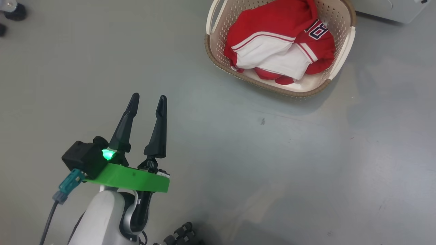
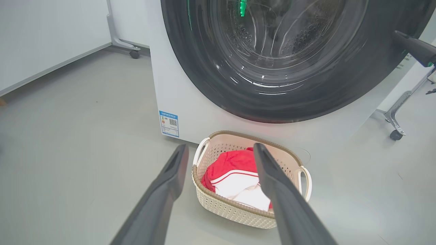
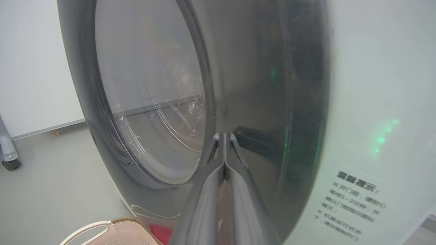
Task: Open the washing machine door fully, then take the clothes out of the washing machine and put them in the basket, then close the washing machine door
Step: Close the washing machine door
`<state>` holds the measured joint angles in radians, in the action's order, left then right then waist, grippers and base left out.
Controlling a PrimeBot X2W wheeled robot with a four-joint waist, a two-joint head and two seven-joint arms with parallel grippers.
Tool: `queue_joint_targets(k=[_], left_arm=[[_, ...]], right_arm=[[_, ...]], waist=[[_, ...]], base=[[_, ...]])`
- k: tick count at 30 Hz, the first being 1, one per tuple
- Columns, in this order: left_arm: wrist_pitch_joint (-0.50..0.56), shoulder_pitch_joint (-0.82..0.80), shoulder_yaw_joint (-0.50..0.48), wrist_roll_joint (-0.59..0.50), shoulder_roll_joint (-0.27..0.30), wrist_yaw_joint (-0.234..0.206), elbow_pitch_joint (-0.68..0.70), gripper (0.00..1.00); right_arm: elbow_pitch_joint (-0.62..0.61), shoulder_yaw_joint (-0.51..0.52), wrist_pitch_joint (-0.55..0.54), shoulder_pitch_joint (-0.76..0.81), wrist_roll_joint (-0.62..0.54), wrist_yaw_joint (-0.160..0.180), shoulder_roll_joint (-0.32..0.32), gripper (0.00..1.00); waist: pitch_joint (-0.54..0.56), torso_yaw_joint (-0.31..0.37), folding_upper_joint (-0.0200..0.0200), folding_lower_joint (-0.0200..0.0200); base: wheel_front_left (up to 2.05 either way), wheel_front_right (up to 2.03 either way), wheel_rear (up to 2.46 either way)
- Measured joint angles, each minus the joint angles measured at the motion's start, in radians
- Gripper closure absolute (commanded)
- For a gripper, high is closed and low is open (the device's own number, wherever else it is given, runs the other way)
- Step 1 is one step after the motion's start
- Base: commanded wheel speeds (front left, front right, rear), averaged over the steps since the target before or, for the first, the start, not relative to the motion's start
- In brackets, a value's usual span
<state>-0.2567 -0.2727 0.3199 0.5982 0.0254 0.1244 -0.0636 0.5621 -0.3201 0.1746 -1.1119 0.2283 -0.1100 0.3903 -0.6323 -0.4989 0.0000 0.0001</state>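
The clothes [image 1: 282, 47] lay in the basket [image 1: 218, 44], which sat on the floor [image 1: 238, 153] just in front of the washing machine [image 2: 177, 88]. Farther out from the machine, the left gripper [image 1: 149, 97] hovered, jaws apart. The right gripper [image 3: 223, 136], jaws together, met the washing machine door [image 2: 211, 78] at its black rim.

Black-fingered tool [image 1: 149, 97], green collar [image 1: 133, 178], white forearm [image 1: 102, 217]

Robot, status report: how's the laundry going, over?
Left hand open, empty. Right hand shut, tips at washing machine door. Clothes in basket. Nothing in the way.
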Motion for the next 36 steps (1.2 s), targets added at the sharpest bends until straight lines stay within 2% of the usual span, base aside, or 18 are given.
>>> queue_joint_targets(k=[4,9,17,22,29,36], left_arm=[[0.000,-0.004,-0.007,-0.003,0.000,0.000,-0.010,0.00],[0.000,-0.010,-0.021,-0.024,0.000,0.000,-0.025,0.00],[0.000,-0.007,-0.069,-0.078,0.000,0.000,-0.073,0.00],[0.000,0.007,-0.095,-0.094,0.012,0.000,-0.092,0.00],[0.000,0.073,-0.122,-0.124,0.037,0.000,-0.118,0.00],[0.000,0.157,-0.136,-0.160,0.071,0.000,-0.131,0.00]], right_arm=[[0.028,0.000,0.034,0.024,0.003,0.016,-0.004,1.00],[0.061,0.001,0.061,0.111,0.019,0.017,-0.017,1.00],[0.063,0.028,0.078,0.287,0.086,0.026,-0.109,1.00],[0.058,0.055,0.078,0.413,0.115,0.044,-0.148,1.00],[-0.044,0.110,0.077,0.519,0.141,0.060,-0.195,1.00],[-0.101,0.171,0.077,0.688,0.169,0.071,-0.234,1.00]], waist=[[0.021,0.009,0.0000,0.0000],[0.062,0.026,0.0000,0.0000],[0.151,0.076,0.0000,0.0000],[0.206,0.128,0.0000,-0.0001],[0.290,0.212,0.0000,-0.0001],[0.385,0.293,0.0000,-0.0001]], base=[[0.00,0.00,0.00],[0.00,0.00,0.00],[0.00,0.00,0.00],[0.00,0.00,0.00],[0.00,0.00,0.00],[0.00,0.00,0.00]])
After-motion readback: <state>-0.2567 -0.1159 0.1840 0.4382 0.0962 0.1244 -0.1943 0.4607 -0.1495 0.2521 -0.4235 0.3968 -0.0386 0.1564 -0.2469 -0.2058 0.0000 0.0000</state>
